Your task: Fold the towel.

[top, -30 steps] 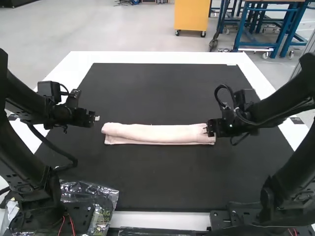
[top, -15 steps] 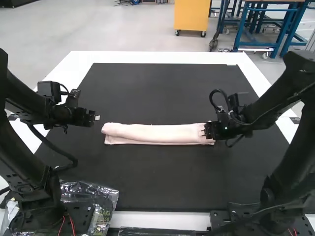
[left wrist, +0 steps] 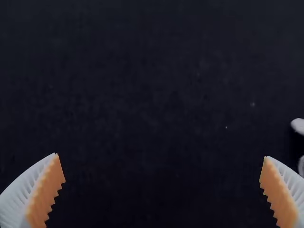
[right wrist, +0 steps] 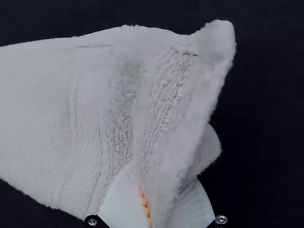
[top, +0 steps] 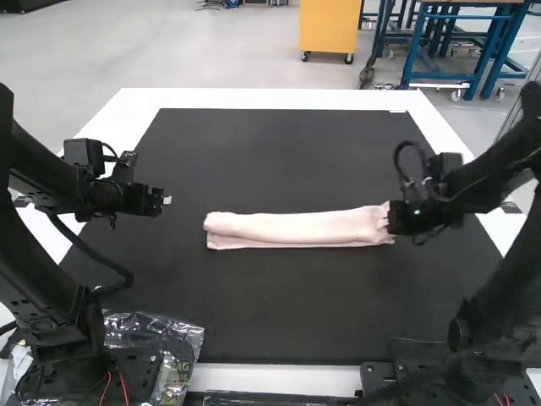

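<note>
So the left gripper (left wrist: 161, 156) is hanging over the dark mat (top: 270, 313) with its fingers spread wide and nothing between them, a bit beyond and off to the side of the towel's free end. Pretty sure it's parked there so it's out of the way, while being close enough to help if that end needs pinning down. Next along is the towel (top: 296, 228), a long narrow strip lying crosswise on the mat, basically between the two grippers. Looks like the lengthwise folding is done, and laying it crosswise puts one end near each arm, which is handy. Then the right gripper (top: 391, 223) is clamped on the towel's right end, with the cloth bunched up between its fingers and creases running off from the pinch. So for that one the towel is right in its grip, and the rest stretches away toward the left arm. Grabbing the very end makes sense if the plan is to bring it over toward the other end, though that scrunched bit could leave a messy edge.
</note>
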Available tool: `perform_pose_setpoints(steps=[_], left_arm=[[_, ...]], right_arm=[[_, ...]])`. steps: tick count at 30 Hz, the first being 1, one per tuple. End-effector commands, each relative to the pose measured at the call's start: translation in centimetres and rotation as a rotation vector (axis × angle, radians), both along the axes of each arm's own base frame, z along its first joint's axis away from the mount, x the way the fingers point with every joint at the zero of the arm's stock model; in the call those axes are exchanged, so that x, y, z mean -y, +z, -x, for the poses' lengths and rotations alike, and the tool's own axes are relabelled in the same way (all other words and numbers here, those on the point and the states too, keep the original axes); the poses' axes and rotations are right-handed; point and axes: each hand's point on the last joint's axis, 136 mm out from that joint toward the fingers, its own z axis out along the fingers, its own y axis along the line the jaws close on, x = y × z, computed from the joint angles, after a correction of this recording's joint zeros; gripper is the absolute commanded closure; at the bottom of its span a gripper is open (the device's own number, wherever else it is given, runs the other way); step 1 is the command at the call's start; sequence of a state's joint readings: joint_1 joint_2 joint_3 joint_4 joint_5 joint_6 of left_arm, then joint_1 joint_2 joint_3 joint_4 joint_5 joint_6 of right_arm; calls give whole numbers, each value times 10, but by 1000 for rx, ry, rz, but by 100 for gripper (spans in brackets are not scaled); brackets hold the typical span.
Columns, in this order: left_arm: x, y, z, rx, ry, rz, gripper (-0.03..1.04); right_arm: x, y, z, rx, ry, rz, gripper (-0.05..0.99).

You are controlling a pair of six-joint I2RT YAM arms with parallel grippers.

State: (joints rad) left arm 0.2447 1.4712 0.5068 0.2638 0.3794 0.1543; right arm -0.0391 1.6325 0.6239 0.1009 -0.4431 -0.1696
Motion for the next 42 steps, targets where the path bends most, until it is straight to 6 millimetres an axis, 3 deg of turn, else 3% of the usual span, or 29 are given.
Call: perform_pose_setpoints(steps=[1, 5, 15, 19, 30, 42], left_arm=[[-2, 21, -9, 61, 1, 2, 4], [-2, 22, -10, 66, 0, 1, 4], [-4, 24, -11, 82, 6, -14, 4], [-4, 23, -11, 79, 6, -15, 4], [-5, 24, -13, 106, 5, -29, 4], [-4, 24, -14, 119, 0, -25, 4]], right_arm=[[-5, 36, -14, 97, 40, -10, 96], [-26, 58, -14, 124, 66, -45, 96], [-151, 79, 18, 127, 302, -138, 96], [-188, 78, 30, 127, 373, -155, 96], [-262, 69, 46, 108, 502, -183, 96], [-314, 55, 42, 113, 565, -184, 96]])
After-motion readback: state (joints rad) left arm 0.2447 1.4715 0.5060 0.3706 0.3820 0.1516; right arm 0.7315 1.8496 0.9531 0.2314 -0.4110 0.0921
